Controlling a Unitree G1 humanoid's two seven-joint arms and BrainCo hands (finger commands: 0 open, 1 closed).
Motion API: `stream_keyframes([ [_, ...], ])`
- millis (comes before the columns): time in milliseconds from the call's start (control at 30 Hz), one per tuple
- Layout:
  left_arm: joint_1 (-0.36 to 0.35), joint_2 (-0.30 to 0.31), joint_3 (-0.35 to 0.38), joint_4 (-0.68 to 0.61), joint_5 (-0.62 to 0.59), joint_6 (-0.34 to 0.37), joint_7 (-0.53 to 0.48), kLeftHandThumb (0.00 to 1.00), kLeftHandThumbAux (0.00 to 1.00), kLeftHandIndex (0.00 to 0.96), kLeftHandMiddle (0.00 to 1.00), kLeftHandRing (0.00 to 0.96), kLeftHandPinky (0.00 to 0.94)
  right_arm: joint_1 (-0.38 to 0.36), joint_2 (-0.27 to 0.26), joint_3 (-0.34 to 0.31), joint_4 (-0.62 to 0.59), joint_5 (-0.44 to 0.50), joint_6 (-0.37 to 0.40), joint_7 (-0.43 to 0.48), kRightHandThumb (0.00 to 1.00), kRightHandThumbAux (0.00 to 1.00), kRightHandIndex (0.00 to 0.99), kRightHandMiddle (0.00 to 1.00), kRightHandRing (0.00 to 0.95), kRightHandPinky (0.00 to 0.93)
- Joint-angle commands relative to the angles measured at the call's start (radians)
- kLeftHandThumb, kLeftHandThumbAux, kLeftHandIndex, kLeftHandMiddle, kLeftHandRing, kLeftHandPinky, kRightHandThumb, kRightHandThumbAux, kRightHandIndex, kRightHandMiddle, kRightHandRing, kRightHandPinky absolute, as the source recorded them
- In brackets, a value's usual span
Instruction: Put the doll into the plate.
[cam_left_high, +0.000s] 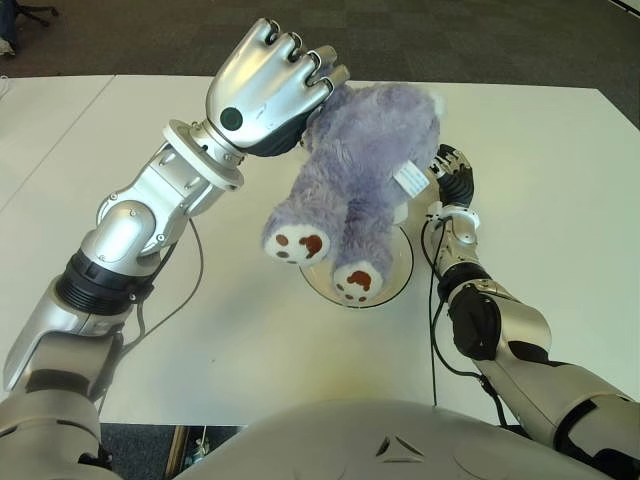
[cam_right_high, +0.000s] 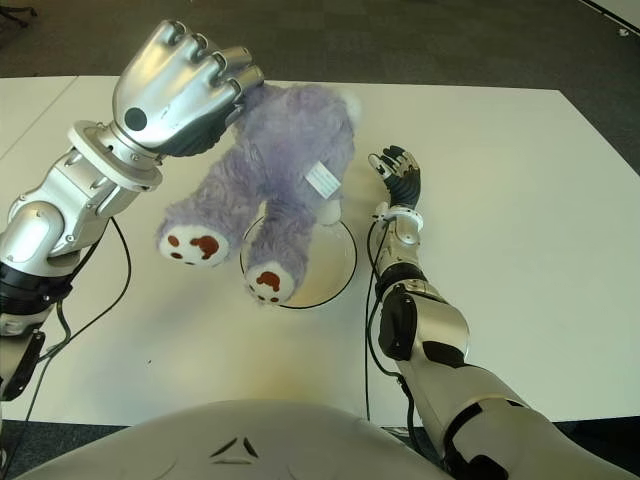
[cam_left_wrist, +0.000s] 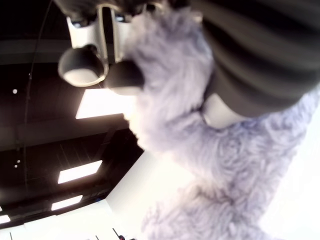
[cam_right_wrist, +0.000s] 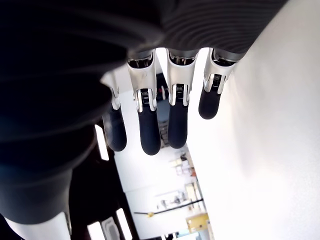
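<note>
A purple plush doll (cam_left_high: 355, 175) with white, brown-padded feet hangs head-up in the air, feet pointing toward me. My left hand (cam_left_high: 275, 85) is shut on its upper part, fingers curled into the fur (cam_left_wrist: 165, 85). Under the doll's feet lies a clear round plate (cam_left_high: 400, 275) on the white table (cam_left_high: 250, 340); one foot hangs over the plate's near rim, the other to its left. Most of the plate is hidden by the doll. My right hand (cam_left_high: 452, 172) shows just right of the plate and doll, fingers (cam_right_wrist: 150, 130) straight and holding nothing.
The white table extends widely to the left, right and front. Black cables (cam_left_high: 435, 330) run along my right arm, and another (cam_left_high: 185, 290) trails from the left arm. Dark carpet (cam_left_high: 450, 40) lies beyond the table's far edge.
</note>
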Motion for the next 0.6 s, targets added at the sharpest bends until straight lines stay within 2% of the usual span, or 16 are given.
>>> stream_keyframes([
  [33,0.090,0.000,0.034,-0.047,0.002,-0.020,-0.019,0.747,0.696,0.441,0.819,0.836,0.854,0.140,0.059,-0.018,0.107,0.022,0.122,-0.025,0.034,0.810,0.287,0.302,0.258,0.211],
  [233,0.146,-0.025,0.056,-0.036,-0.018,-0.032,-0.004,0.745,0.697,0.441,0.821,0.837,0.864,0.139,0.061,-0.020,0.107,0.024,0.122,-0.025,0.032,0.804,0.285,0.303,0.259,0.195],
  [333,0.180,-0.056,0.060,-0.046,-0.067,-0.031,-0.020,0.743,0.696,0.442,0.824,0.839,0.871,0.140,0.061,-0.016,0.107,0.020,0.122,-0.027,0.028,0.801,0.288,0.304,0.257,0.167],
  [467,0.229,-0.101,0.039,-0.052,-0.062,-0.025,-0.019,0.741,0.696,0.442,0.826,0.841,0.871,0.143,0.062,-0.012,0.106,0.016,0.123,-0.029,0.019,0.803,0.291,0.302,0.254,0.194],
  [600,0.243,-0.120,0.026,-0.014,-0.043,-0.043,0.002,0.739,0.696,0.442,0.826,0.841,0.872,0.142,0.060,-0.007,0.107,0.011,0.132,-0.039,0.012,0.805,0.292,0.300,0.256,0.217],
])
